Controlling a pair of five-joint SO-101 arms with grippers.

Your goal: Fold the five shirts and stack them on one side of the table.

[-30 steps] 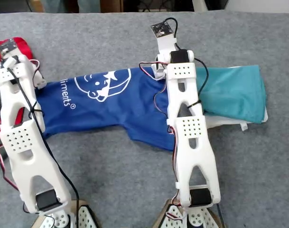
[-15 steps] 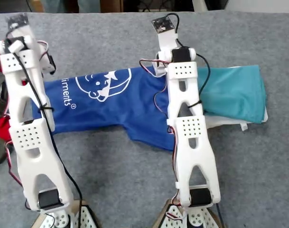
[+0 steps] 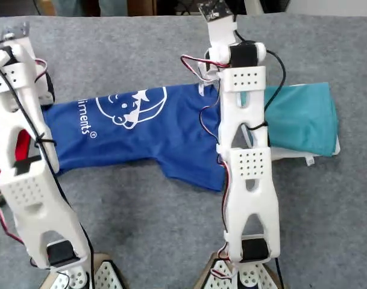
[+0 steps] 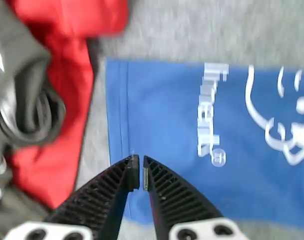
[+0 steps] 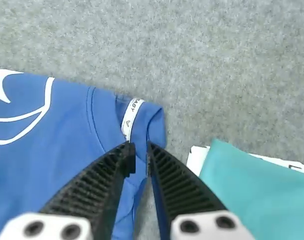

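Blue shirt (image 3: 147, 132) lies spread flat across the middle of the grey table (image 3: 141, 229). Left gripper (image 4: 140, 172) is closed and empty above its left hem. Right gripper (image 5: 138, 152) is closed and empty above the shirt near the collar at the far right. A folded teal shirt (image 3: 297, 120) lies to the right and a red shirt (image 4: 67, 100) to the left.

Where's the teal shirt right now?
High view: the teal shirt lies folded on the right side of the table, atop a white shirt, beside the blue shirt.
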